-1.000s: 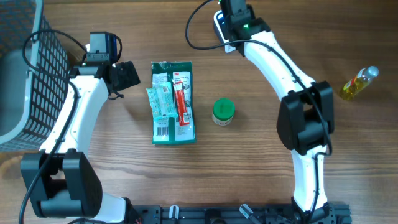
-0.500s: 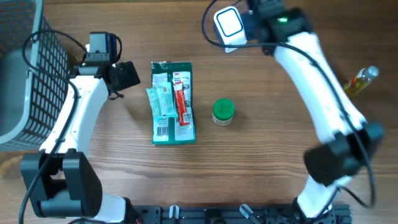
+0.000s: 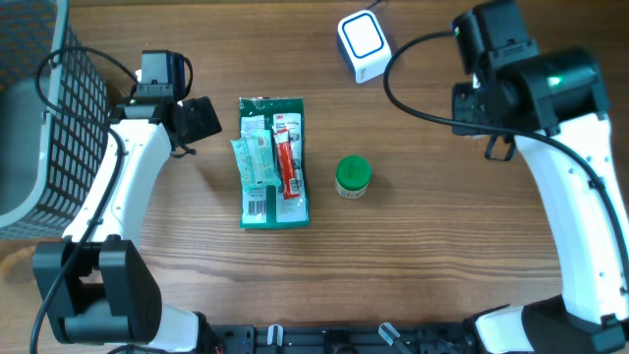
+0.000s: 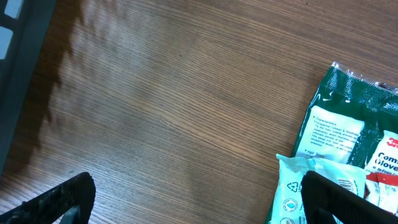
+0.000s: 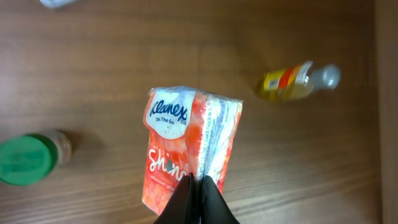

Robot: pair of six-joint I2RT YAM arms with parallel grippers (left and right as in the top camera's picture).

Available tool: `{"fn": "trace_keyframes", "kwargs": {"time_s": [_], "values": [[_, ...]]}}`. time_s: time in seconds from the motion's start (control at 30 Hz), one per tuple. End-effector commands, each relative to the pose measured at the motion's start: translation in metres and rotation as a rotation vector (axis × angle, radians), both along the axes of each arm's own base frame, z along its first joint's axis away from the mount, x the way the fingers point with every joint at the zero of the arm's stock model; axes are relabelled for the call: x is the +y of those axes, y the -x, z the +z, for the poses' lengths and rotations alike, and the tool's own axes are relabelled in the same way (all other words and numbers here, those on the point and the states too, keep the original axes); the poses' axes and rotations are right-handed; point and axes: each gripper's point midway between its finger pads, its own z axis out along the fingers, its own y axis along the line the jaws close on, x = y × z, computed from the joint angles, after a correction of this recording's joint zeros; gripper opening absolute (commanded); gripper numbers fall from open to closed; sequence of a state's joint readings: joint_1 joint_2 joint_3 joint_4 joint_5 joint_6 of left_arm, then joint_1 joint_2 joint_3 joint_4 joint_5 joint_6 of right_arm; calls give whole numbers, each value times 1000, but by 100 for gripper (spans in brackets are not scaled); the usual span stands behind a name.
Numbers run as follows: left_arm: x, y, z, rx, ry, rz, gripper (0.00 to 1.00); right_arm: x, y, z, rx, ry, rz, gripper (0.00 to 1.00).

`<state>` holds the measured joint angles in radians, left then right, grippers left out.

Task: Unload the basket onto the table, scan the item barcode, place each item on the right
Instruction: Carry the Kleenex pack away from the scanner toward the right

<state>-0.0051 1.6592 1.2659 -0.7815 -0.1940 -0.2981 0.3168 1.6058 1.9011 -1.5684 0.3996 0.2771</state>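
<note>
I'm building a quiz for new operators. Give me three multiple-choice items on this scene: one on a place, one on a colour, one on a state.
1. The jar stands: A in the basket; B on the table beside the green packet; C on the scanner.
2. Its lid is: A green; B red; C white.
3. The right gripper is: A open; B shut on the bottle; C shut on the tissue pack.
Key: B, it stands on the wood by the packet; A, the lid shows green; C, its jaws pinch the pack's edge.

A mock shop checkout bench: wooden table [image 3: 413, 265], barcode scanner [image 3: 362, 39], plastic basket [image 3: 67, 118], packaged goods [image 3: 273, 162].
</note>
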Motion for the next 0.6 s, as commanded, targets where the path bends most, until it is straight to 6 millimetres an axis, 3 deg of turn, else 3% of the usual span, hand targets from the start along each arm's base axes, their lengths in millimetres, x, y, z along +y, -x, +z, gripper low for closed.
{"fn": "trace_keyframes", "kwargs": {"time_s": [0.0,0.37,0.57], "values": [[3,1,-4,12,-8,7,100,-4,13,-34,100,7,-70,4],[3,1,-4,12,-8,8,100,-25,37,-150,276,151,-93,4],[3,1,-4,12,-8,8,100,-36,39,-184,251,213,-100,4]]}}
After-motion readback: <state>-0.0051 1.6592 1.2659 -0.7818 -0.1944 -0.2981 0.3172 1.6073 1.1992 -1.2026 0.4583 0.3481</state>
